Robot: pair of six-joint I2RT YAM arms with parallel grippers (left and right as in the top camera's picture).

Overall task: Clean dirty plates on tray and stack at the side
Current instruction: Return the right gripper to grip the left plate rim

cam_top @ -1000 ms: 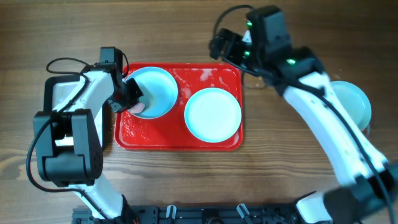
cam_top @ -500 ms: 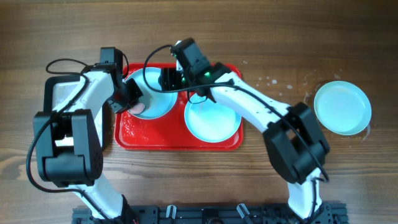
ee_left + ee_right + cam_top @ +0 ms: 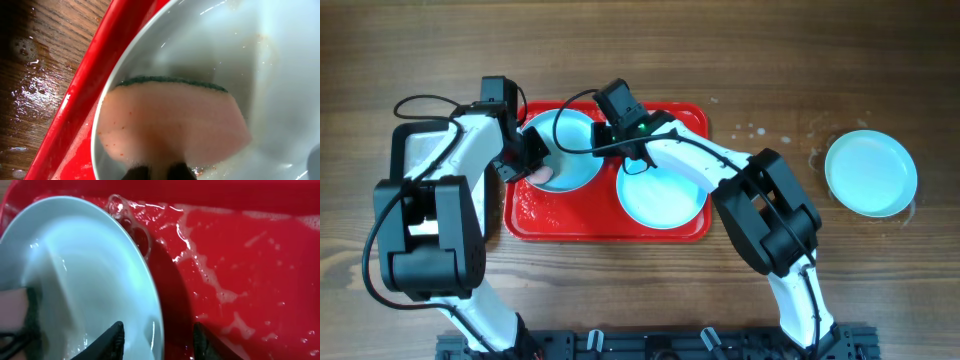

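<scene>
On the left half of the red tray point(image 3: 610, 228) a pale plate point(image 3: 570, 150) stands tilted. My left gripper point(image 3: 533, 162) is shut on a pink sponge point(image 3: 170, 122) with a green scouring face, pressed against the inside of this plate point(image 3: 260, 70). My right gripper point(image 3: 607, 135) reaches the same plate's right rim. In the right wrist view its jaws point(image 3: 159, 342) stand apart astride that rim point(image 3: 150, 305), one finger point(image 3: 112, 340) over the plate, the other finger point(image 3: 205, 340) over the foamy tray point(image 3: 240, 255). A second plate point(image 3: 662, 185) lies flat on the tray's right half. A third plate point(image 3: 870, 172) sits on the table at far right.
A silver metal tray point(image 3: 415, 150) lies left of the red tray, partly under my left arm. Water drops wet the wood point(image 3: 755, 130) between the red tray and the far-right plate. The wood beside the tray's left edge point(image 3: 30, 65) is wet too.
My right arm swung from the back right across the tray to the tilted plate's rim, and its jaws narrowed. The left arm and sponge stayed put.
</scene>
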